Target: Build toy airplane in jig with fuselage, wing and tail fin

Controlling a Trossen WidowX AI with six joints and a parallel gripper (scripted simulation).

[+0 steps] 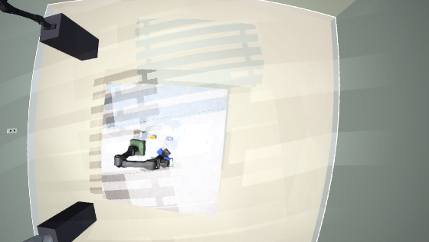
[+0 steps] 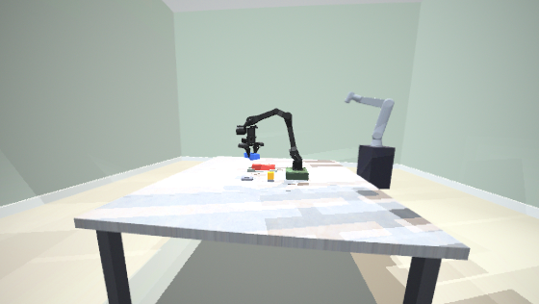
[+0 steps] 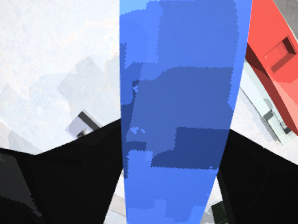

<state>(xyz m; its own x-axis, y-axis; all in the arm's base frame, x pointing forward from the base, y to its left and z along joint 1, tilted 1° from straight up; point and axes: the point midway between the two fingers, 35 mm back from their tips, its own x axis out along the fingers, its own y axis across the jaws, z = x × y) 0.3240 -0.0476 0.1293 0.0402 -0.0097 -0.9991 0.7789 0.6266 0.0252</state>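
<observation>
My gripper (image 2: 251,154) (image 3: 171,127) is shut on the blue wing (image 1: 159,152) (image 2: 255,156) (image 3: 180,95), which hangs level above the table. The wing runs lengthwise through the wrist view between the black fingers; its tab is hidden. The red fuselage (image 2: 264,166) (image 3: 272,37) lies low in the pale jig (image 2: 251,170) (image 3: 259,102), to the right of the wing in the wrist view. A socket shows in its top. The arm hides the fuselage in the top view. The yellow tail fin (image 1: 153,136) (image 2: 270,176) stands apart on the table.
A small grey holder (image 1: 169,138) (image 2: 246,178) (image 3: 80,125) stands near the tail fin. The arm's green base (image 1: 138,147) (image 2: 296,173) is beside the parts. Another arm on a dark pedestal (image 2: 375,165) is beyond the table (image 2: 192,212).
</observation>
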